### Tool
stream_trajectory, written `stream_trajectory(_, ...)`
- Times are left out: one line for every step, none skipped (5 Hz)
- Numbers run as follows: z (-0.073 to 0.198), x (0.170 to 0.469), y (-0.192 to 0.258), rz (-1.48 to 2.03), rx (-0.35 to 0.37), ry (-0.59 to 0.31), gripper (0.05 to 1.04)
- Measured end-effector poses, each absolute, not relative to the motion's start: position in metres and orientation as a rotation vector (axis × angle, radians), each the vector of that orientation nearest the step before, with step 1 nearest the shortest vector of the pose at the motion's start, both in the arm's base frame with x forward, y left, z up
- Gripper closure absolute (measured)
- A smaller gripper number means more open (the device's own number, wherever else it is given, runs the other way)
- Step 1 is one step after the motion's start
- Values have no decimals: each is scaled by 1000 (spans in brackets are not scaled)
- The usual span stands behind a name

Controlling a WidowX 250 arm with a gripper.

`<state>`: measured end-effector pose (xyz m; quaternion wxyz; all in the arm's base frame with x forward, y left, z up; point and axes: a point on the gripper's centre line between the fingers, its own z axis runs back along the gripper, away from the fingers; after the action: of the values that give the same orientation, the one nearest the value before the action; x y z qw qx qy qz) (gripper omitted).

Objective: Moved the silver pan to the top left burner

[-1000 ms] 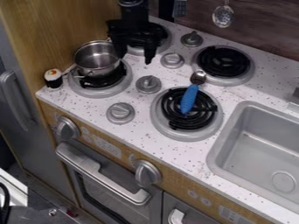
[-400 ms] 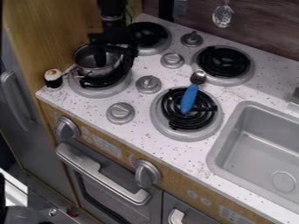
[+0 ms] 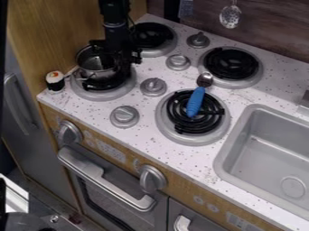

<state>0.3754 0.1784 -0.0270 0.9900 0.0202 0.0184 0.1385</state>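
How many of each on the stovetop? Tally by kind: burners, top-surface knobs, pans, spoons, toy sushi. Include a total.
Burners: 4
Top-surface knobs: 4
Silver pan: 1
Blue-handled spoon: 1
Toy sushi: 1
Total: 11

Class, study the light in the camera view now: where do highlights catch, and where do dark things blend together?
In the camera view, pale highlights along the silver oven handle; the white panel at lower left very bright; the robot's black hand blending into the black coil beneath the silver metal pan.
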Motion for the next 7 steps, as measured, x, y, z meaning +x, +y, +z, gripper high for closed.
stream_trajectory(-31,377,177,234,41,11,918)
stream_trajectory(-30,389,173,154,51,-67,993)
stream_trajectory(-28,410,167,61,75,-172,997)
stream_trajectory(-21,434,152,-13,112,-263,1001)
stream_trajectory(-13,464,141,-67,129,-334,1014)
stream_trajectory(-20,484,139,-101,129,-350,1016)
stream_trajectory(-19,505,140,-121,147,-373,1016)
